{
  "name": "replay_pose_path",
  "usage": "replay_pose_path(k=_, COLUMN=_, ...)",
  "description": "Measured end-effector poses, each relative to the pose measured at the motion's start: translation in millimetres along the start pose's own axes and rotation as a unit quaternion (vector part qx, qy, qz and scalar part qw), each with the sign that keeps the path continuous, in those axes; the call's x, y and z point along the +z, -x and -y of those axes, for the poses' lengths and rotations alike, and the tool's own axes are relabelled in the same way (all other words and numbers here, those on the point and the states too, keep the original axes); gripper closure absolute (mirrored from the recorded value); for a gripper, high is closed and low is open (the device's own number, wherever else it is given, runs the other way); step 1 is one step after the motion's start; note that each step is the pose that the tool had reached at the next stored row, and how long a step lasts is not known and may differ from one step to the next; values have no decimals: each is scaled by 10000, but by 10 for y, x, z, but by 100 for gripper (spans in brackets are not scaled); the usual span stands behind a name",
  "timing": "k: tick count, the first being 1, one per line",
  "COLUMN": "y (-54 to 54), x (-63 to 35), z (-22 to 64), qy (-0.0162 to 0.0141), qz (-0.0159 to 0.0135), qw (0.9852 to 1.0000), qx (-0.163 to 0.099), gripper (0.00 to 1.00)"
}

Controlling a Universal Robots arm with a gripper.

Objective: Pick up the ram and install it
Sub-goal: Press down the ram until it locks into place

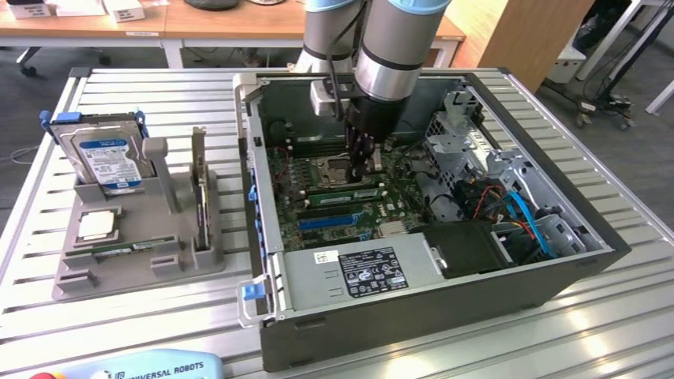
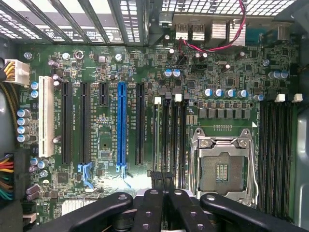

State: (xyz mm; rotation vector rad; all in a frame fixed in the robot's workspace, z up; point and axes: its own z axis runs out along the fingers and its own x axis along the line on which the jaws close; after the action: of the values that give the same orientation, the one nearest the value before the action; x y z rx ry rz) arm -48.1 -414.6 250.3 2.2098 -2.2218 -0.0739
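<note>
A thin green ram stick (image 1: 342, 193) stands edge-up in a memory slot of the motherboard, beside the empty processor socket (image 1: 328, 167). In the wrist view this ram (image 2: 155, 140) runs along the outermost slot of the bank, between white end clips. My gripper (image 1: 364, 175) reaches down into the open computer case, right over the stick. Its black fingers (image 2: 149, 208) are drawn together, and the gripper (image 2: 161, 178) sits at the near end of the stick, nothing visibly clamped between the tips. The second ram (image 1: 126, 247) stands on its long edge in the grey holder outside the case.
The grey holder (image 1: 137, 264) at the exterior view's left also carries a blue-labelled hard drive (image 1: 106, 158) and a square silver processor (image 1: 95, 225). Inside the case (image 1: 421, 300) are the power supply (image 1: 358, 272), a drive cage (image 1: 463, 130) and blue cables (image 1: 526, 217). Expansion slots (image 2: 120, 123) lie beside the memory bank.
</note>
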Motion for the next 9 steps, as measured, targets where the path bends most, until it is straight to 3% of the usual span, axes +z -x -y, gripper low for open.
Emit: replay_pose_path(k=9, y=0, x=-2, z=54, qy=0, qz=1, qw=10000, qx=0, gripper=90)
